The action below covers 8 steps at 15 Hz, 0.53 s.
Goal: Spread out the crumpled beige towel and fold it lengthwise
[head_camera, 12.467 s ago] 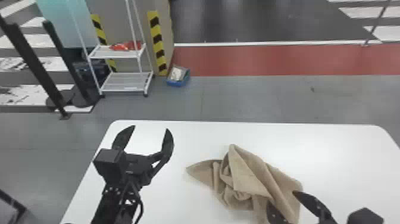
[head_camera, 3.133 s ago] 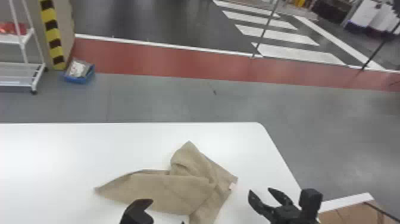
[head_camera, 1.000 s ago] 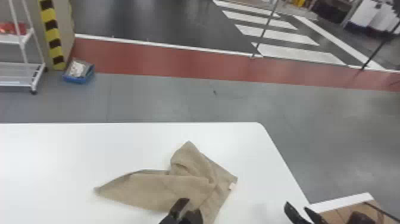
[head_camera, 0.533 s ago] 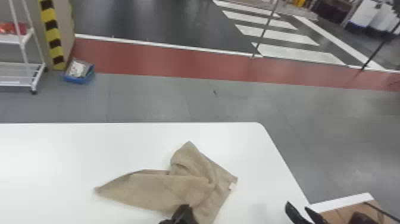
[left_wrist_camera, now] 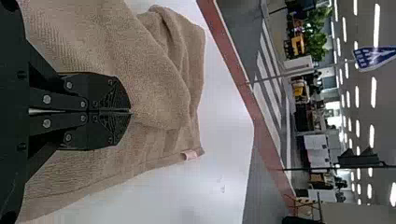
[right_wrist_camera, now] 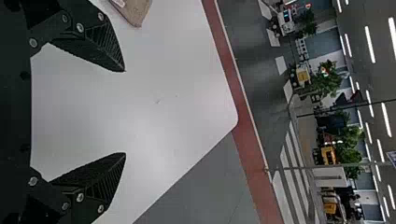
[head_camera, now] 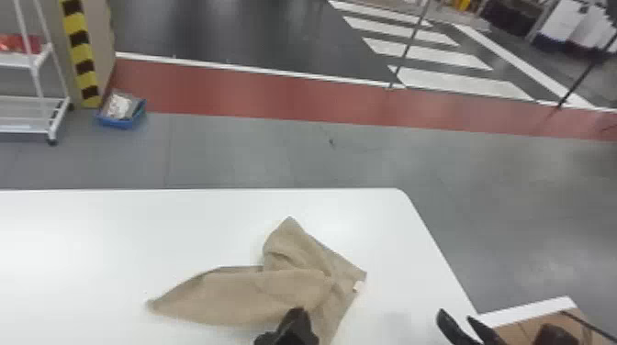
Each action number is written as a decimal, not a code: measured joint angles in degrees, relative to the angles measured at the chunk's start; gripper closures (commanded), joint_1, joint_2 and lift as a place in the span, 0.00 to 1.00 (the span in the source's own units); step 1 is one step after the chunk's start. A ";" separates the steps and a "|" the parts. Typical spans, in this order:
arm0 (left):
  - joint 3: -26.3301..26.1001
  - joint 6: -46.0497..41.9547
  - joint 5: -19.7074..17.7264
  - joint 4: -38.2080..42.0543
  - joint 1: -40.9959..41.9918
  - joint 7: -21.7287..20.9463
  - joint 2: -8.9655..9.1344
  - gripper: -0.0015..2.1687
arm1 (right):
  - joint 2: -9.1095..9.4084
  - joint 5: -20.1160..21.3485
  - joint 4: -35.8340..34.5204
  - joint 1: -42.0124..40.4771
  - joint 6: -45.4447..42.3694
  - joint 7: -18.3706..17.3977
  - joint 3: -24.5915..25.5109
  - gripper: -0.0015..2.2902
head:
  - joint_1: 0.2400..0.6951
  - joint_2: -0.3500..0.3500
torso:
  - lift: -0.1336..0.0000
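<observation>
The beige towel (head_camera: 248,293) lies crumpled and partly folded over itself on the white table, a narrow end pointing left and a small pale tag at its right edge. Over its near part is my left gripper (head_camera: 294,316). In the left wrist view the left gripper (left_wrist_camera: 131,112) is shut at a fold edge of the towel (left_wrist_camera: 159,100), pinching it at the fingertips. My right gripper (head_camera: 459,321) is right of the towel, near the table's right edge. Seen from its wrist, the right gripper (right_wrist_camera: 125,112) stands wide open, holding nothing; a towel corner (right_wrist_camera: 135,10) lies beyond one finger.
The white table (head_camera: 92,238) has its far right corner beyond the towel, its right edge beside my right gripper. An open cardboard box (head_camera: 528,325) stands at the lower right. A shelf rack (head_camera: 27,114) and blue bin (head_camera: 120,120) are farther off.
The head view has turned right since the earliest frame. My left gripper has moved right onto the towel and shut; the right one has drawn away rightward. Lately the towel's left part has shifted a little.
</observation>
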State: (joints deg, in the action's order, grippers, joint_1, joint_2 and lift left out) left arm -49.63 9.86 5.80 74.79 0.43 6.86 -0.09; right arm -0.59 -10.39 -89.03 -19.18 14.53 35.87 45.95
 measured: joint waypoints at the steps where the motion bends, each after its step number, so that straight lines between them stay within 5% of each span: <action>1: 1.51 1.15 -0.27 3.48 1.31 -0.72 0.00 0.63 | 0.08 0.01 -0.29 -0.07 0.04 -0.02 -0.57 0.12 | 1.00 0.00 | 1.00; 8: 11.35 8.34 -4.83 22.71 7.29 -2.58 -4.75 0.63 | 0.59 1.48 -2.57 -0.81 0.66 -0.16 -6.47 0.12 | 1.00 0.00 | 1.00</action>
State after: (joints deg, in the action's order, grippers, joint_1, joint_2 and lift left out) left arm -38.28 18.20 0.97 97.50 7.72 4.28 -4.83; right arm 0.00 -8.90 -91.60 -19.99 15.19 35.72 39.48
